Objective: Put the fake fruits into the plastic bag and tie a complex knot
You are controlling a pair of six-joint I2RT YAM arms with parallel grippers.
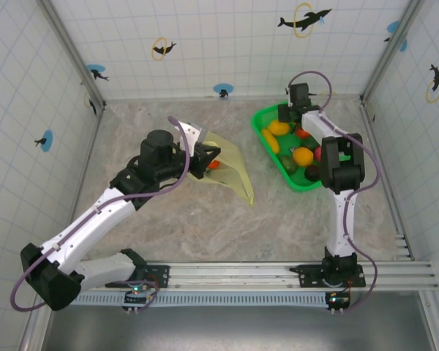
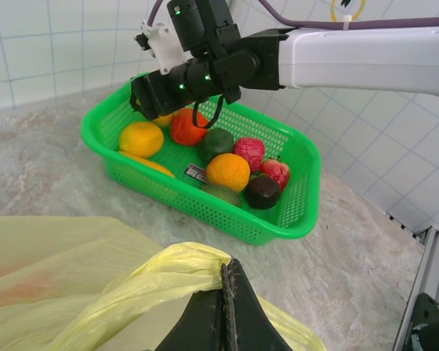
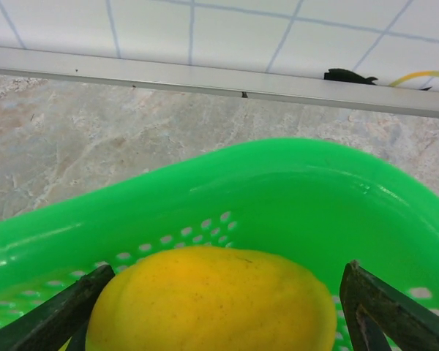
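The pale yellow plastic bag (image 1: 233,167) lies mid-table, an orange-red fruit (image 1: 214,164) showing through it. My left gripper (image 1: 207,156) is shut on a bunched strip of the plastic bag (image 2: 143,281), its jaws (image 2: 230,272) pressed tight on the film. Several fake fruits (image 2: 227,171) lie in the green tray (image 2: 307,191): orange, red, dark green and blackish. My right gripper (image 1: 282,121) hangs over the tray's far end, open, straddling a yellow fruit (image 3: 212,303). Its left finger (image 3: 66,311) is at the fruit's skin. A small gap shows at the right finger (image 3: 380,307).
The green tray (image 1: 261,119) stands at the back right, close to the tiled back wall (image 1: 205,44). Tiled walls close in the left and right sides. A rail (image 1: 278,274) runs along the near edge by the arm bases.
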